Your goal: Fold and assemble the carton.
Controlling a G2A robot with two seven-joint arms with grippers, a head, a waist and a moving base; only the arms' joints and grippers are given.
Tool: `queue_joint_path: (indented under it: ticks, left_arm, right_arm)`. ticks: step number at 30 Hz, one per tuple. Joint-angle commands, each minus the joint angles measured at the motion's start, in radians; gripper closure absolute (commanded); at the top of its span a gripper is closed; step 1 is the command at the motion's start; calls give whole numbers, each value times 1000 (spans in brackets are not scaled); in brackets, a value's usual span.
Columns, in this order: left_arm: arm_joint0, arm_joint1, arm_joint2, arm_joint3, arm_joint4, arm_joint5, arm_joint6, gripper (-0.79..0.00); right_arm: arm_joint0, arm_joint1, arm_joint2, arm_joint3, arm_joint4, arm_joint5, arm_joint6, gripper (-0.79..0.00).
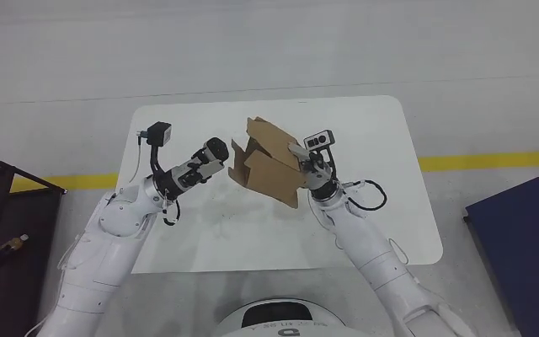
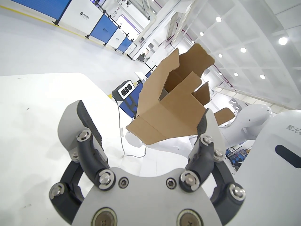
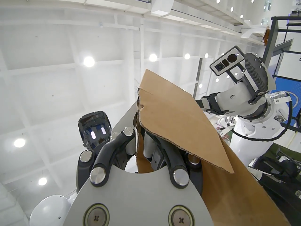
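Your white table (image 1: 379, 211) lies under both arms, and the brown carton (image 1: 269, 164) is held up off it, tilted, in the space between the two grippers. It is only partly formed. Several flaps stick out at different angles, and in the left wrist view the carton (image 2: 169, 99) turns an open end toward your left fingers. Inside that opening you can see bare cardboard walls and one flap bent partly inward. Your right gripper (image 1: 299, 160) has the carton. In its own view the right gripper (image 3: 141, 130) is closed on the edge of one panel, its fingers (image 3: 123, 122) pressed together onto the cardboard, and the rest of that panel (image 3: 174, 118) slopes away past the fingertips. Your left gripper (image 1: 221, 152) sits just beside the carton's opposite end. In its own view the left gripper (image 2: 143, 111) has its fingers (image 2: 90, 121) spread wide apart with nothing between the pads. A corner of the nearest flap lies right at one fingertip, and you cannot tell whether the two touch.
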Motion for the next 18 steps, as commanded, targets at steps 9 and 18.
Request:
queue_joint_path:
  ticks: [9,18]
  left_arm:
    - [-3,-9,42,-75,-10,45,21,-785]
    - [-87,-33,105,-41,-44,115,92,-785]
  right_arm:
    - [-1,-6,21,75,162,150,60,0]
    - [25,-17,6,158,206,227,154,0]
